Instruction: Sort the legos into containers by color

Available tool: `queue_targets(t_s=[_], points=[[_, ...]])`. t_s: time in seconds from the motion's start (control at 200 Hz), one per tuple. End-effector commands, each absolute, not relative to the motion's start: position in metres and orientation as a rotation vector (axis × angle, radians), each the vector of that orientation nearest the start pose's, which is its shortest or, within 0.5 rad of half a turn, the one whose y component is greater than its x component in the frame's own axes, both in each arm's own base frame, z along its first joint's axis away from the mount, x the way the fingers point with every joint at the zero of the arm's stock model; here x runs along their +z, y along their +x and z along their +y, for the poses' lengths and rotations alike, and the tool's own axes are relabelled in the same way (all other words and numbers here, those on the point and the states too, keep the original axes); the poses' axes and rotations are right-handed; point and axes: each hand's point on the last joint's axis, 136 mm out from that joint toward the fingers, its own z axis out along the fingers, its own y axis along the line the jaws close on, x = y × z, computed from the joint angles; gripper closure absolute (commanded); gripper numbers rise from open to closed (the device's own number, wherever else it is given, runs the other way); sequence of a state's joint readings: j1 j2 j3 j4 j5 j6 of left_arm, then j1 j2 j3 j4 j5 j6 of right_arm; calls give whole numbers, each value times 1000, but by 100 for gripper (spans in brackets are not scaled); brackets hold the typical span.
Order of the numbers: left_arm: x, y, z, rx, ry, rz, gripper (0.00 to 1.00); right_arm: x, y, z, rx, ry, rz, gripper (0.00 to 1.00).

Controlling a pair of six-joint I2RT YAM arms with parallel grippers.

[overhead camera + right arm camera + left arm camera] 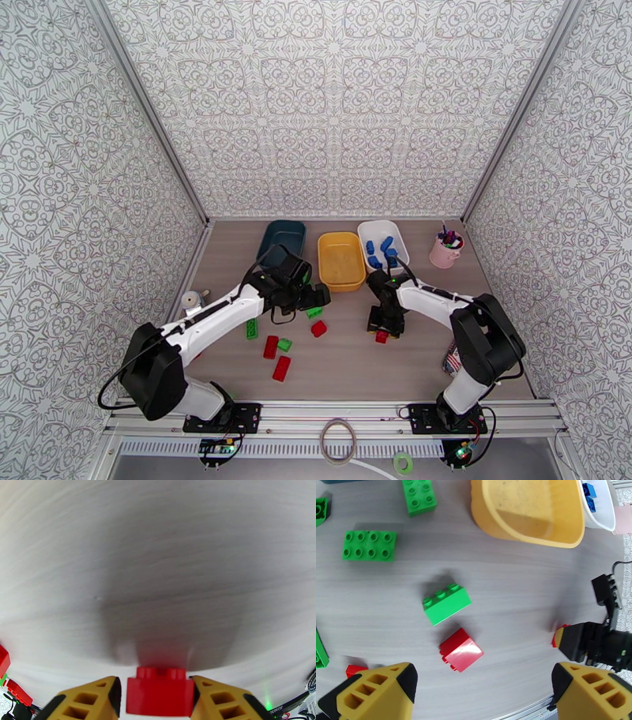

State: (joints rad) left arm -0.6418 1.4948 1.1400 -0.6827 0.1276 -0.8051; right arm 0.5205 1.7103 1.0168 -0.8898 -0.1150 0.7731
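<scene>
Legos (blue, several) in white tub; yellow tub beside, teal tub beyond.

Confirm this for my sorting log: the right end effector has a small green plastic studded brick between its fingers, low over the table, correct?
The colour is wrong: the small plastic studded brick between the right end effector's fingers, low over the table, is red, not green. The right wrist view shows it.

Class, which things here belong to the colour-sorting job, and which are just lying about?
Job: red bricks, green bricks, blue bricks, teal tub, yellow tub, white tub.
Lying about: pink pen cup, flag-patterned packet.
</scene>
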Motion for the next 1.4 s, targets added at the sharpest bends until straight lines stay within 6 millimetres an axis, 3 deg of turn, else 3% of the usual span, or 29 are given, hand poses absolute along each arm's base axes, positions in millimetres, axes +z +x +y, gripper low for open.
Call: queue_targets(t_s=[0.0,0.195,0.405,0.675,0.96,1.16,1.396], points=[[151,300,-248,-686,-153,2715,4,11,232,158,144,443,3207,53],[158,315,-253,-734,-158,2699,4,17,240,164,172,439,3196,64],[171,342,-261,-841,-172,2670,4,52,265,187,335,399,3123,71],[194,389,-280,-1079,-199,2572,4,109,318,235,627,334,2986,72],[211,430,-270,-1151,-286,2476,5,137,390,264,882,399,2870,72],[211,434,-255,-1042,-263,2498,6,141,433,271,989,458,2823,71],[200,415,-227,-845,-225,2562,6,142,460,270,1030,489,2804,59]])
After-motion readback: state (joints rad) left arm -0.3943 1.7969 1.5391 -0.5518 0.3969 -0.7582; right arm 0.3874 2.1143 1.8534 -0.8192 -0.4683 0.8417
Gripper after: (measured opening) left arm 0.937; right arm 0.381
